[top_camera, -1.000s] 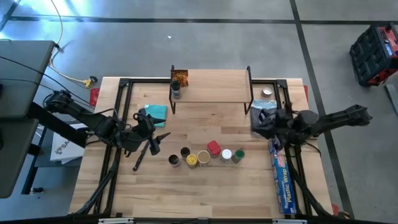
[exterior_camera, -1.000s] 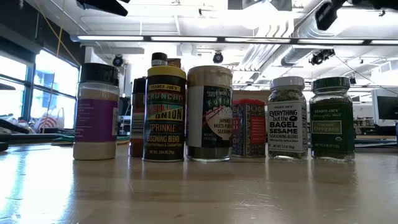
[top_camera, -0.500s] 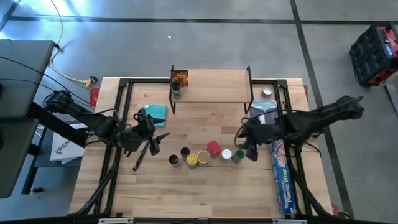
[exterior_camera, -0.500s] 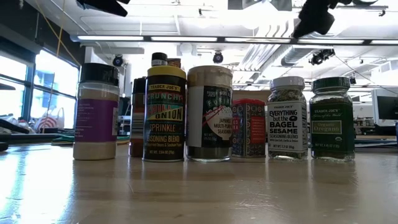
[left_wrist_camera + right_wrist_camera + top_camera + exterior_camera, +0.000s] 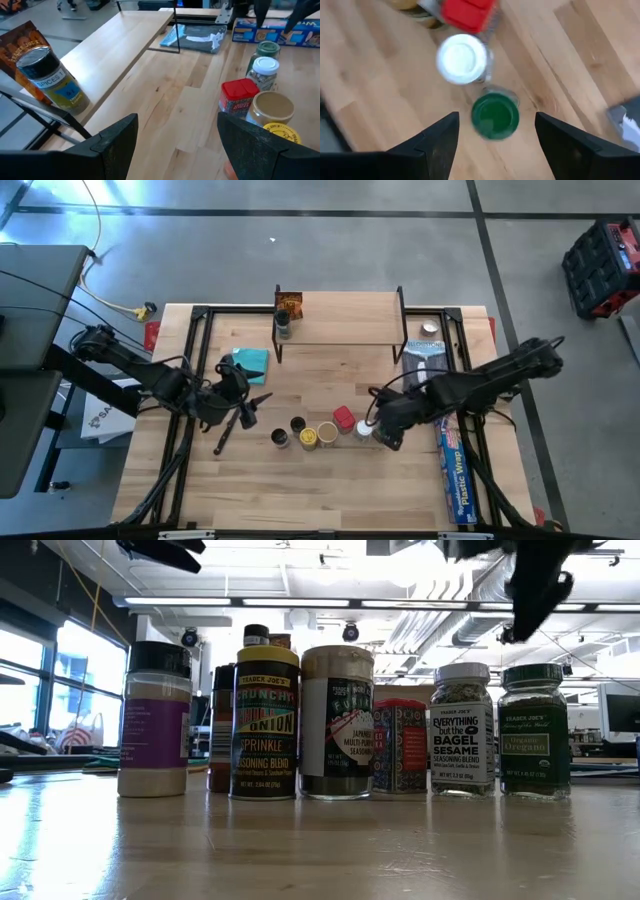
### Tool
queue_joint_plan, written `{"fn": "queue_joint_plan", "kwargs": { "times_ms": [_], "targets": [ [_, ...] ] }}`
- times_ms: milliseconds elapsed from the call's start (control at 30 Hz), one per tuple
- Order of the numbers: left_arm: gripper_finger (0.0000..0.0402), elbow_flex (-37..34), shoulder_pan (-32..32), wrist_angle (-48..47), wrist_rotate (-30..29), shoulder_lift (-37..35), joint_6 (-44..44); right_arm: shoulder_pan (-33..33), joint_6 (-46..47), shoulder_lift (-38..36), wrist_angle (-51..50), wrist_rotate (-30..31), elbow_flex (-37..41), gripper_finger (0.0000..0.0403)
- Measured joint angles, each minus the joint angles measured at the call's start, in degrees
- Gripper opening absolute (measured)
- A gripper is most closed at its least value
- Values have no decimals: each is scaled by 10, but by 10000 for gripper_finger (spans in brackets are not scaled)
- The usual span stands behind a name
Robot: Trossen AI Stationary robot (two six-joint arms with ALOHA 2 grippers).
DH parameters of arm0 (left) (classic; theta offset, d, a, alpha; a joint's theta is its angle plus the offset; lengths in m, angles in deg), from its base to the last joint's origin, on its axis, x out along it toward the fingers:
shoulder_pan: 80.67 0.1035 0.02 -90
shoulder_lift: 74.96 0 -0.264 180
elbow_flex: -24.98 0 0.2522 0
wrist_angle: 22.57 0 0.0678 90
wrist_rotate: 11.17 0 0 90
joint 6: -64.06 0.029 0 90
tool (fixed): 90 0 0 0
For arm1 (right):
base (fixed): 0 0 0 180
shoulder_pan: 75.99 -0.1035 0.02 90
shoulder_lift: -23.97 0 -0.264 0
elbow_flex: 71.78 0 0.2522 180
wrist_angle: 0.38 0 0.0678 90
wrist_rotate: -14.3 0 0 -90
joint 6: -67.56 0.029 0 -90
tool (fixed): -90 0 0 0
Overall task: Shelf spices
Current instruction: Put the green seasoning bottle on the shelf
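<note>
The right gripper (image 5: 492, 145) has swung in from the desk's right edge — its jaws now spread wide above the green-topped jar (image 5: 495, 116) ending the row of spices (image 5: 330, 428) near mid-desk — likely the next pick for the shelf (image 5: 345, 318), while the left gripper (image 5: 175, 145) waits open-jawed near the left edge.

spice jars (image 5: 330, 430) upright on table, shelf (image 5: 345, 318) behind

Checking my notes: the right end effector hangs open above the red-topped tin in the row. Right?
Not quite. The right wrist view shows the open right end effector above the green-lidded jar, not the red-topped tin; the rest holds.
</note>
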Motion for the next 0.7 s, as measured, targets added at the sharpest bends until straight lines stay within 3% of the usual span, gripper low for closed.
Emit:
{"fn": "queue_joint_plan", "kwargs": {
  "times_ms": [233, 700],
  "targets": [
    [266, -10, -2, -7, 0, 0, -25, 3, 36, 40, -9, -9, 3, 256],
    [266, -10, -4, -5, -4, 0, -26, 3, 19, 101, -1, -20, 3, 256]
  ]
}}
